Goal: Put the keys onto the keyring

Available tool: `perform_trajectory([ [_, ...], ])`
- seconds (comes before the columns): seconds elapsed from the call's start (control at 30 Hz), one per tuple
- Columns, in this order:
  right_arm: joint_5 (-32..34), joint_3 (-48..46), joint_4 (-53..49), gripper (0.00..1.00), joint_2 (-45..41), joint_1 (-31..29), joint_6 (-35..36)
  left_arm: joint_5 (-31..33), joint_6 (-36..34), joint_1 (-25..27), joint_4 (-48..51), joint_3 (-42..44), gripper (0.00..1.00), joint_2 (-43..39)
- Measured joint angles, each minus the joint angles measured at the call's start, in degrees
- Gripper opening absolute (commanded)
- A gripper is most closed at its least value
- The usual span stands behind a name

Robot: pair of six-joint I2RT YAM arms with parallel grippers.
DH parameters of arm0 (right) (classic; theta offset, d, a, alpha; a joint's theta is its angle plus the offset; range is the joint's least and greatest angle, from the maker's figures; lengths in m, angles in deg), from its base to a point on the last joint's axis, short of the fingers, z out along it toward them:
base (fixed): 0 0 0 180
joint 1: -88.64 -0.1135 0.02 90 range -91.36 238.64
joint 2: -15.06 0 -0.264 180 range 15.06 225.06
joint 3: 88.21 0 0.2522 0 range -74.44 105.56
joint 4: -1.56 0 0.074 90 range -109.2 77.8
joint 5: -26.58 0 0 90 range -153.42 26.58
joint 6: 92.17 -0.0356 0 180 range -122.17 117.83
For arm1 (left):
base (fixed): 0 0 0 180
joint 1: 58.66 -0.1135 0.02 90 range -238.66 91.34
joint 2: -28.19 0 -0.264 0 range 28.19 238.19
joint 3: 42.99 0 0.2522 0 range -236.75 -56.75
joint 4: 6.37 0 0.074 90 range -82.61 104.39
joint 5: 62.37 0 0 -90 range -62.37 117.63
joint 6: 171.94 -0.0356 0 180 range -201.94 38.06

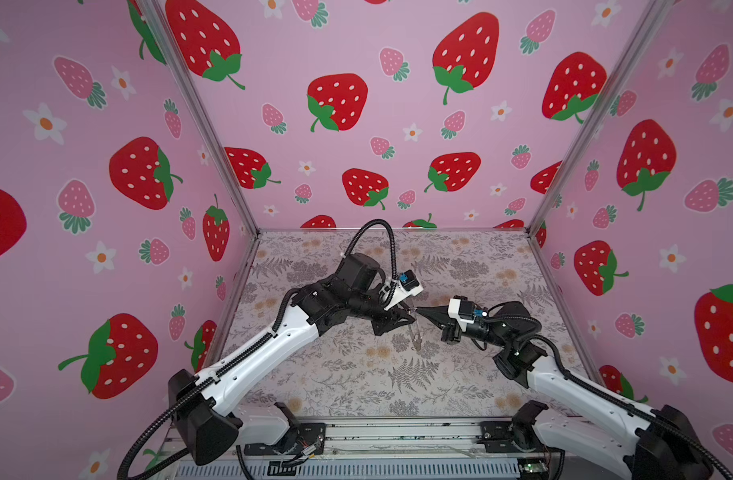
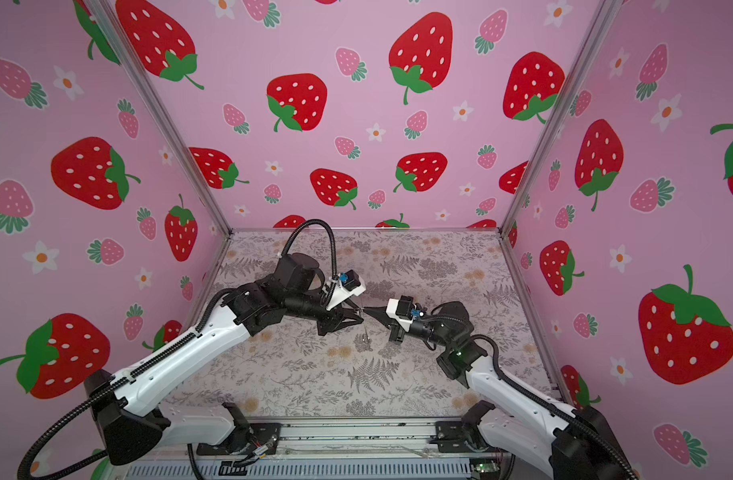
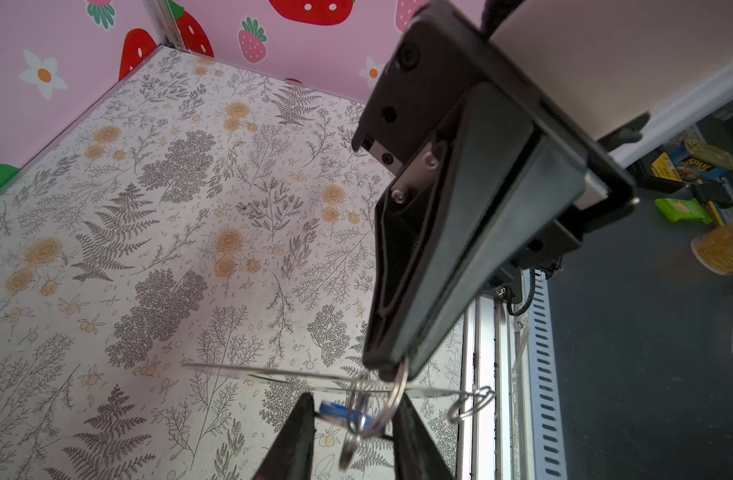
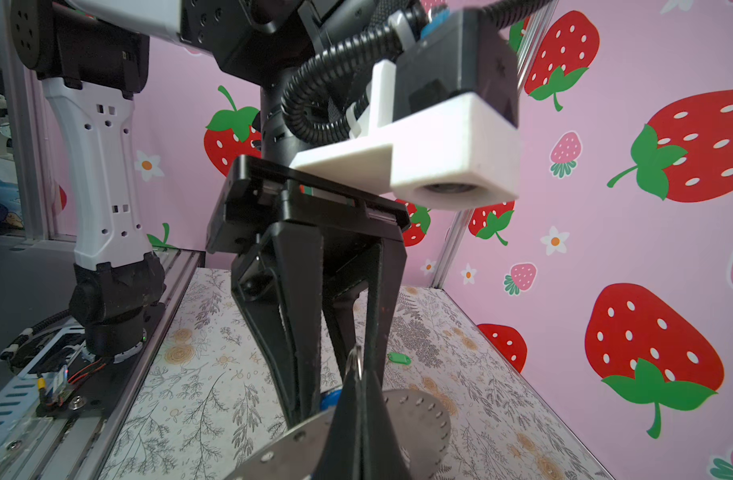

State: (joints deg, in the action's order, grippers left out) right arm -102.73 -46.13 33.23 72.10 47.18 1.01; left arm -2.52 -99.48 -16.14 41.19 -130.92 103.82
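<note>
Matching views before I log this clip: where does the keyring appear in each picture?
Top view: keyring, thin sliver just below the right gripper tip.
Top view: same place, below that tip.
Left wrist: edge-on grey strip beside that tip.
Right wrist: grey plate with small rim holes, partly hidden by that gripper.
Shared landmark: the right gripper's shut tip, next to the keyring in every view.

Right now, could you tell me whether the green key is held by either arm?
No, in the right wrist view the green key lies by itself on the patterned table, touching nothing else.
</note>
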Motion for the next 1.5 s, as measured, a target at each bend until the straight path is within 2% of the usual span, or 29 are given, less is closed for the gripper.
perform_trajectory([
  [0.13, 0.7, -0.7, 1.7, 0.00, 0.0, 0.0, -1.0, -0.1, 0.9, 0.0, -1.7, 1.2, 0.33, 0.0],
  [0.23, 1.1, -0.7, 2.6, 0.00, 0.1, 0.0, -1.7, 0.0, 1.4, 0.0, -3.4, 2.4, 0.27, -0.3],
  [0.6, 2.4, -0.8, 3.8, 0.00, 0.1, 0.0, -2.3, 0.2, 1.2, 0.1, -5.3, 4.1, 0.21, -1.7],
  [0.93, 2.9, -1.1, 4.4, 0.00, 0.4, 0.0, -3.1, 1.8, 0.0, 1.1, -5.3, 4.0, 0.07, -1.7],
  [0.97, 3.0, -1.3, 4.6, 0.00, 0.4, 0.0, -3.2, 2.1, -0.3, 1.3, -5.2, 4.0, 0.01, -1.7],
  [1.0, 3.0, -1.4, 4.7, 0.00, 0.4, 0.0, -3.3, 2.4, -0.5, 1.5, -5.2, 3.9, 0.00, -1.5],
  [1.27, 3.3, -1.7, 4.8, 0.00, 0.4, 0.0, -3.4, 2.4, -2.7, 1.7, -2.1, 1.6, 0.00, 0.5],
  [1.5, 3.5, -2.2, 5.2, 0.00, 0.4, 0.2, -3.5, -0.4, -5.0, 1.9, 1.0, -0.8, 0.00, 2.7],
])
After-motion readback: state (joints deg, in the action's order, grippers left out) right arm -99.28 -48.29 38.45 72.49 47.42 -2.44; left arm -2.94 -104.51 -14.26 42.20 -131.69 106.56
